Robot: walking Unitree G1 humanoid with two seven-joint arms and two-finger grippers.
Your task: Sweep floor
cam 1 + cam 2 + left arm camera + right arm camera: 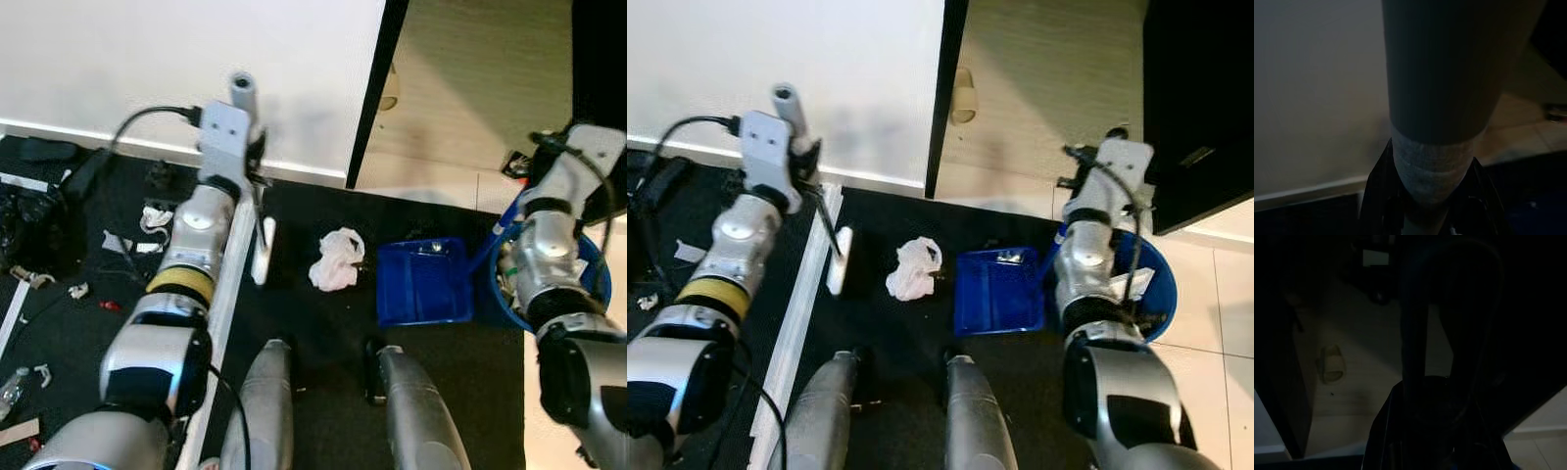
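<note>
The crumpled white paper (337, 258) lies on the dark mat (323, 411), between the broom head (263, 251) and the blue dustpan (423, 282). We hold the broom handle (242, 92) in the left gripper (247, 147); in the left wrist view the fingers (1376, 196) are clamped on the taped grey handle, which runs out past their tips. The broom head sits below the fingers, just beside the paper on its far side from the dustpan.

The right gripper (1112, 162) appears to hold the dustpan's blue handle (1415, 333), which rises between its fingers in the dark right wrist view. We judge them closed on it, though the view is dim.

We judge the step in hand to be the push of the paper into the dustpan. The next move calls for a sweep of the broom head across the mat toward the pan's open edge, with the pan held flat.

A blue bin (1151, 284) stands just beside the dustpan. Small scraps (147, 230) lie scattered outboard of the left arm. The robot's own legs (265, 401) stand near the sweep path.
</note>
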